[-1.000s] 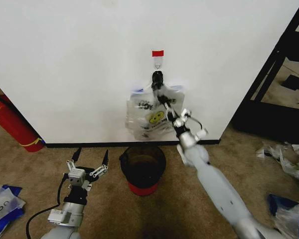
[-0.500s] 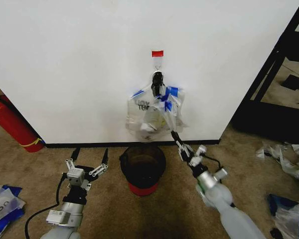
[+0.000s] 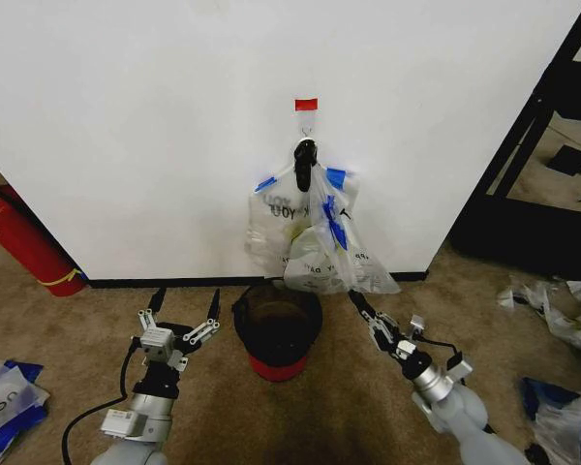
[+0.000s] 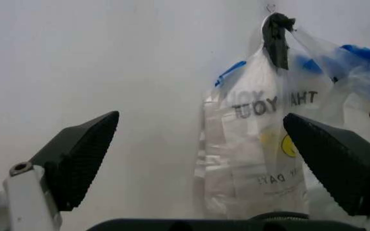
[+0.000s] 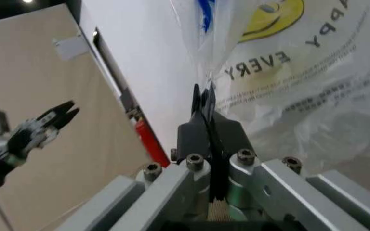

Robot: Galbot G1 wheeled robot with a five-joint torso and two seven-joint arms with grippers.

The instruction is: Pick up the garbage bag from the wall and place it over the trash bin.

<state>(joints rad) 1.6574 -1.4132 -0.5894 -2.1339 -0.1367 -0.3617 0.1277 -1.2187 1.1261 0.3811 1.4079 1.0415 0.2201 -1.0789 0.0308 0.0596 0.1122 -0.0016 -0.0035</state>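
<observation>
1. I see the garbage bag (image 3: 315,237) hanging on the wall (image 3: 155,126), directly above the trash bin (image 3: 277,327). Its top is bunched under a black knotted lump (image 3: 304,157) at the small hook (image 3: 307,123), just below the red tape strip (image 3: 306,104).
2. Lettering, left wrist view: "THANK YOU" reads mirrored through the plastic (image 4: 271,144), with a mirrored line lower down that looks like "DAY"; the rest is too faint. A yellow smiley edge sits beside it.
3. Right wrist view: bag (image 5: 300,67) fills the upper part, with a yellow smiley, "HAPPY" and "EVERY" in black, then fine print I can't read. Blue handle patch near the top.
4. Bag's lower corner flares out to the robot's right, down near the baseboard.
5. Right gripper (image 3: 359,303) sits low on the bin's right, tip pointing up at that flared corner, just below it. In the right wrist view its jaws are pressed together (image 5: 205,108); I can't tell whether any plastic is pinched between them.
6. Left gripper (image 3: 185,310) sits low on the bin's left, well apart from the bag, jaws spread wide, nothing held. Same spread in its own view (image 4: 201,159).
7. Red fire extinguisher (image 3: 24,237) leans at the wall far left. Other whitish-and-blue bags (image 3: 10,397) lie on the brown carpet (image 3: 320,417) at both edges.
</observation>
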